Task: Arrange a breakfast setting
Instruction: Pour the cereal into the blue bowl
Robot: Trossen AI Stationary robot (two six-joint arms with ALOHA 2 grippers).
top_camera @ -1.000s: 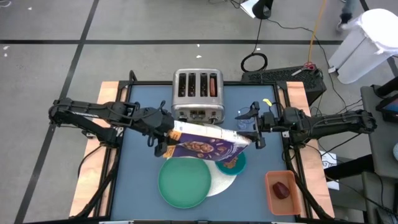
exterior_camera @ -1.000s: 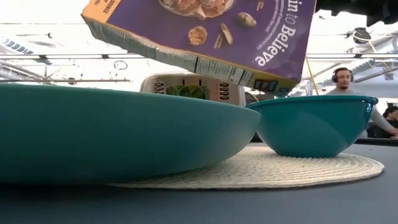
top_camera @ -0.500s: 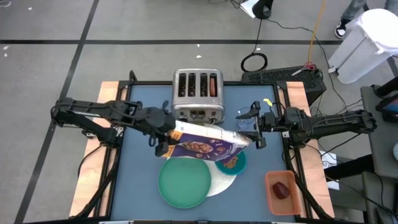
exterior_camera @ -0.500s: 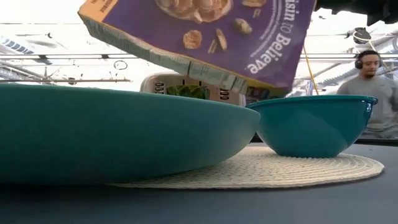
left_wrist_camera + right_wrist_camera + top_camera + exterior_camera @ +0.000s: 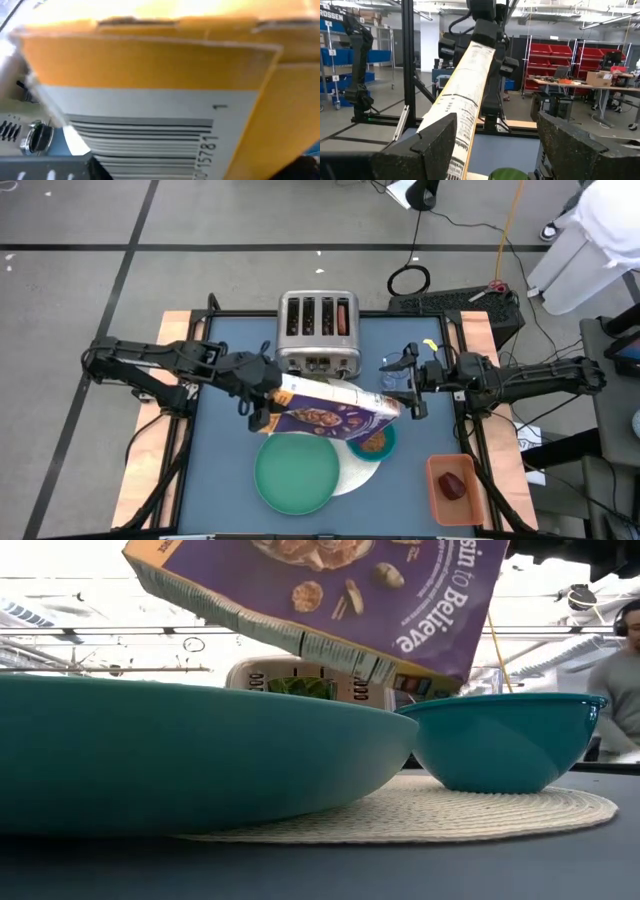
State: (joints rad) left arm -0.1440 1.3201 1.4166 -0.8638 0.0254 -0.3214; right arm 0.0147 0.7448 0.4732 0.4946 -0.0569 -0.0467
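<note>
**Cereal box held tilted over the bowl**

The blue worktop (image 5: pixel 220 480) carries the whole setting. A silver toaster (image 5: pixel 317 332) stands at its far middle. The purple box (image 5: pixel 335 412) hangs in the air in front of the toaster, tilted, its right end over the bowl. The left end effector (image 5: pixel 262 398) is clamped on the box's left end; the left wrist view is filled by the box's orange flap and barcode. The right end effector (image 5: pixel 408 383) is at the box's right end, fingers spread; whether they touch the box I cannot tell.

A white mat (image 5: pixel 362 473) lies near the front middle. The green plate (image 5: pixel 296 472) rests on its left part. The teal bowl (image 5: pixel 381 443) sits on the mat's right part, just beside the plate, with brown cereal in it. An orange tray (image 5: pixel 440 502) lies at the front right corner, well apart from the mat, holding a dark red fruit (image 5: pixel 453 485).

In the low view the box hangs above plate and bowl, and a person shows at the room's right edge.
</note>
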